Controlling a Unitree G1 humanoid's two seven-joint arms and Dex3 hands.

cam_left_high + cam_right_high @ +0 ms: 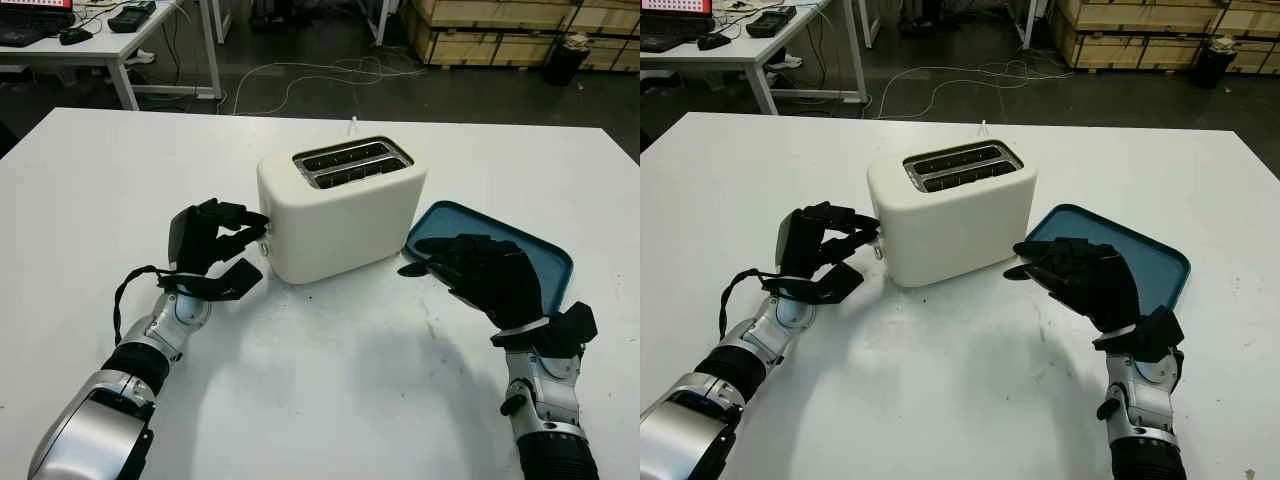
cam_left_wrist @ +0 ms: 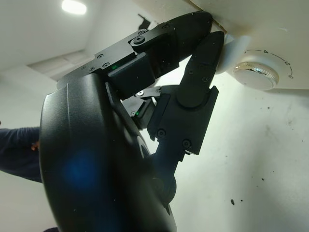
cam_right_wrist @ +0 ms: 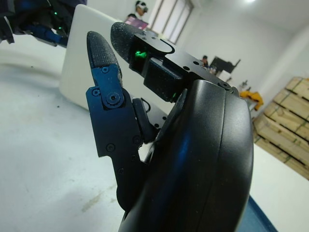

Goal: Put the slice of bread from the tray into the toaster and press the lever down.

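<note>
White table across the frame, dark floor with loose cables beyond, white desk upper left, wooden crates upper right

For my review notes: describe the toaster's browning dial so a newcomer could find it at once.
On the white table stands a cream toaster. On its end face, beside the left hand, sits a small round silver dial ringed with numbers.

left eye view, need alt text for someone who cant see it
A cream two-slot toaster stands on a white table, the robot's left hand at its end with fingertips on the lever. The right hand hovers open over a blue tray beside the toaster.
</note>
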